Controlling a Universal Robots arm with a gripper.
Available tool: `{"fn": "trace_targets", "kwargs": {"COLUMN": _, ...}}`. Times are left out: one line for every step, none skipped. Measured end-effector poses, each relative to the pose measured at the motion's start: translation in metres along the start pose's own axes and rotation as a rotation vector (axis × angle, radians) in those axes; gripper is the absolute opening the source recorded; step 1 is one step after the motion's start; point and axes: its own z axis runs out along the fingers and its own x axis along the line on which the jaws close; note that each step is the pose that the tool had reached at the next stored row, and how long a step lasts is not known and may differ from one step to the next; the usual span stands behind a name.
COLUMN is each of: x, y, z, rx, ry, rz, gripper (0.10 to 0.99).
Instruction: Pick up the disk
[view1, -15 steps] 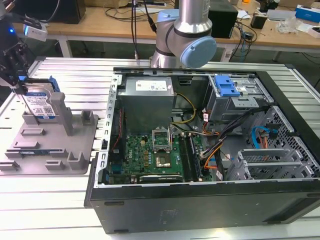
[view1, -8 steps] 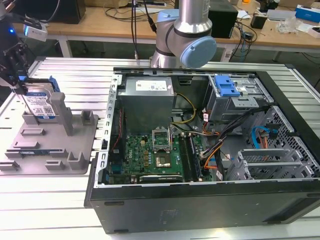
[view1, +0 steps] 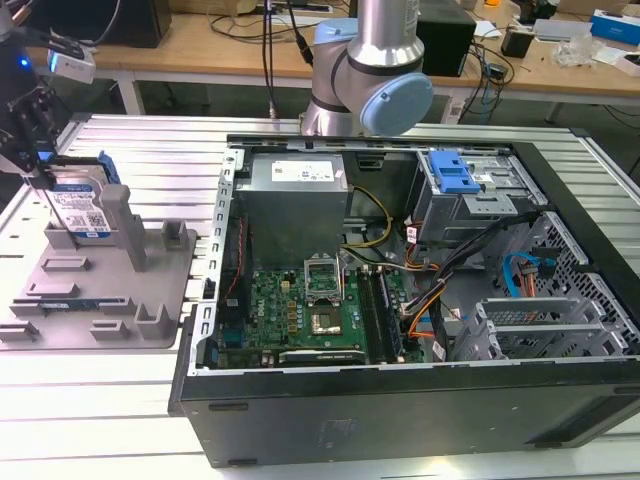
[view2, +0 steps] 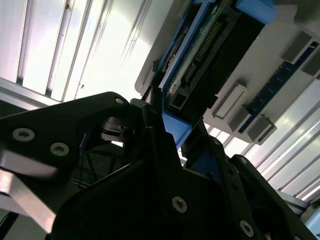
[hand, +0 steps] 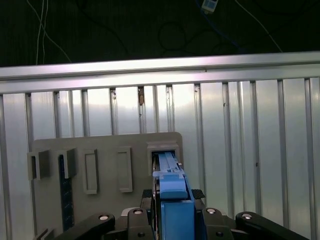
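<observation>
One target: the disk stands on edge in a slot of the grey fixture tray, at the exterior view's left, well apart from the open computer case.
Seating: judged from the first wrist view, its lower edge sits in the tray's slot with a blue side rail uppermost, so you have not lifted it yet.
Tool position: the gripper hangs directly over the disk's upper end, and in both wrist views its black body straddles the blue rail.
Tool state: you cannot tell whether it is clamped or merely set around the drive; contact at the rail is hidden by the tool's own body.
Weight and stiffness: expect a dense, rigid metal block, heavy for its size, with no give under pressure.
Surface: the flat silver faces and the printed label are likely slick, so a light squeeze may let it slide.
Fragility: treat it as shock-sensitive; the second wrist view shows a connector row and bare board on one end, which you should keep off.
Where to hold: grip across the two broad faces just under the top rail, near mid-length, so it hangs without swinging.
Risk: the slot walls hug it closely, so any tilt could bind it in the tray.
</observation>
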Motion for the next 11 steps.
{"fn": "trace_targets", "kwargs": {"x": 0.0, "y": 0.0001, "z": 0.0001, "rx": 0.0, "ry": 0.0, "rz": 0.0, "gripper": 0.396}}
{"fn": "trace_targets", "kwargs": {"x": 0.0, "y": 0.0001, "z": 0.0002, "rx": 0.0, "ry": 0.0, "rz": 0.0, "gripper": 0.396}}
{"fn": "trace_targets", "kwargs": {"x": 0.0, "y": 0.0001, "z": 0.0002, "rx": 0.0, "ry": 0.0, "rz": 0.0, "gripper": 0.369}}
{"fn": "trace_targets", "kwargs": {"x": 0.0, "y": 0.0002, "z": 0.0002, "rx": 0.0, "ry": 0.0, "rz": 0.0, "gripper": 0.369}}
{"fn": "trace_targets", "kwargs": {"x": 0.0, "y": 0.0002, "z": 0.0003, "rx": 0.0, "ry": 0.0, "rz": 0.0, "gripper": 0.369}}
{"fn": "trace_targets", "kwargs": {"x": 0.0, "y": 0.0002, "z": 0.0003, "rx": 0.0, "ry": 0.0001, "rz": 0.0, "gripper": 0.369}}
{"fn": "trace_targets", "kwargs": {"x": 0.0001, "y": 0.0002, "z": 0.0004, "rx": 0.0, "ry": 0.0, "rz": 0.0, "gripper": 0.369}}
{"fn": "trace_targets", "kwargs": {"x": 0.0001, "y": 0.0002, "z": 0.0004, "rx": 0.0, "ry": 0.0, "rz": 0.0, "gripper": 0.369}}
{"fn": "trace_targets", "kwargs": {"x": 0.0001, "y": 0.0002, "z": 0.0004, "rx": 0.0, "ry": 0.0, "rz": 0.0, "gripper": 0.369}}
{"fn": "trace_targets", "kwargs": {"x": 0.0002, "y": 0.0002, "z": 0.0004, "rx": 0.0, "ry": 0.0, "rz": 0.0, "gripper": 0.369}}
{"fn": "trace_targets", "kwargs": {"x": 0.0003, "y": 0.0002, "z": 0.0004, "rx": 0.0, "ry": -0.0001, "rz": 0.0, "gripper": 0.369}}
